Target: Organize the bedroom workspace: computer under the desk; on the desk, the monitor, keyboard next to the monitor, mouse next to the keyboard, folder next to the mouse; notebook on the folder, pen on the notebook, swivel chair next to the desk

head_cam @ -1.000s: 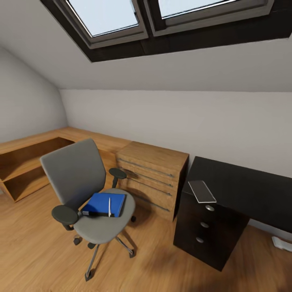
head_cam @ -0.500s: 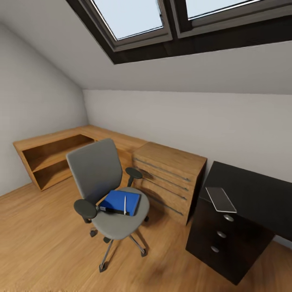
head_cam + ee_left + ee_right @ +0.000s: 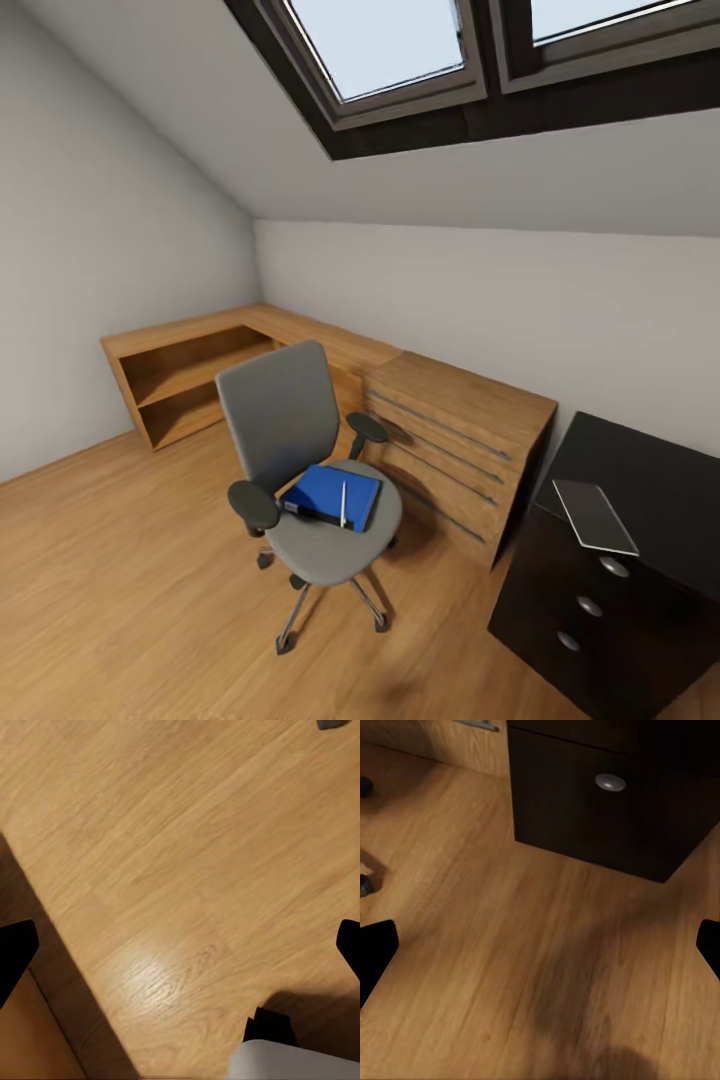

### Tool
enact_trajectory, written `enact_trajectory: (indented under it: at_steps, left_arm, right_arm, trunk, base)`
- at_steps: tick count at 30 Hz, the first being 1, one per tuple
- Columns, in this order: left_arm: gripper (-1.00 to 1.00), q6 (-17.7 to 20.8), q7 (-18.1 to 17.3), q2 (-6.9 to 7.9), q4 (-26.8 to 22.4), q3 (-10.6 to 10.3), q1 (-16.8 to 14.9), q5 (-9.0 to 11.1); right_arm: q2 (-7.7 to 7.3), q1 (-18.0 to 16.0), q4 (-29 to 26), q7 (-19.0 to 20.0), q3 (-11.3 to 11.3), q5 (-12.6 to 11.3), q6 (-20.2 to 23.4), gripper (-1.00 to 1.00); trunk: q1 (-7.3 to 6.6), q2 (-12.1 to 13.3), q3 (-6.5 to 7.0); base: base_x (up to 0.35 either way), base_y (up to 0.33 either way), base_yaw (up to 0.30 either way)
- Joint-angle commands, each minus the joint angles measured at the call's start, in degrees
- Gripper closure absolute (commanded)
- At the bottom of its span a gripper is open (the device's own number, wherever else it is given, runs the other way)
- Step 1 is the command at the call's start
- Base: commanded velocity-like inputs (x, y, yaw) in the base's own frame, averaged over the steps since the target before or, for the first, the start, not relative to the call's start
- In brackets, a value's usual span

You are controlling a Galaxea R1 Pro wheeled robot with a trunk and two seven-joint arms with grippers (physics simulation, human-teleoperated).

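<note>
The blue folder (image 3: 333, 497) lies on the swivel chair (image 3: 300, 470) at middle frame, black table (image 3: 650, 480) lower right. Left gripper (image 3: 180, 952) and right gripper (image 3: 540, 952) are both spread wide, holding nothing.

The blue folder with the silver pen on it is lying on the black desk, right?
Not quite. The head view shows the blue folder with the silver pen on it lying on the seat of the grey swivel chair, not on the black desk. The desk holds a flat grey slab near its corner instead.
</note>
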Motion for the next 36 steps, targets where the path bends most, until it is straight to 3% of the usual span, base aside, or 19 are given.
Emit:
enact_trajectory:
  at_steps: [1, 14, 27, 32, 36]
  left_arm:
    - [-1.00, -0.2, 0.2, -0.03, 0.0, -0.5, 0.0, 0.3]
    - [-1.00, -0.5, 0.0, -0.30, 0.1, -0.6, 0.0, 0.3]
    - [-1.00, -0.1, -1.6, -2.18, 0.1, -0.6, 0.0, 0.3]
    - [-1.00, 0.0, -1.7, -2.39, 0.1, -0.5, 0.0, 0.3]
    - [-1.00, 0.3, -1.7, -2.48, 0.1, -0.5, 0.0, 0.3]
  right_arm:
    - [-0.05, 0.0, -0.1, -0.4, 0.5, -0.2, -0.2, -1.00]
    - [0.02, 0.0, 0.0, -0.4, 0.6, -0.1, -0.3, -1.00]
    - [0.10, 0.0, 0.0, -0.3, 0.7, 0.1, -0.3, -1.00]
    - [0.13, 0.0, 0.0, -0.3, 0.8, 2.0, -0.3, -1.00]
    - [0.24, 0.0, 0.0, -0.3, 0.8, 4.0, -0.2, -1.00]
  trunk:
    - [-0.23, 0.4, 0.08]
    - [-3.08, 5.6, 1.72]
    - [-5.50, 10.0, 2.90]
    - [-5.50, 10.0, 2.56]
    - [-6.38, 11.6, 3.00]
  base:
    - [0.000, 0.000, 0.254]
    - [0.000, 0.000, 0.244]
    - [0.000, 0.000, 0.218]
    - [0.000, 0.000, 0.189]
    - [0.000, 0.000, 0.185]
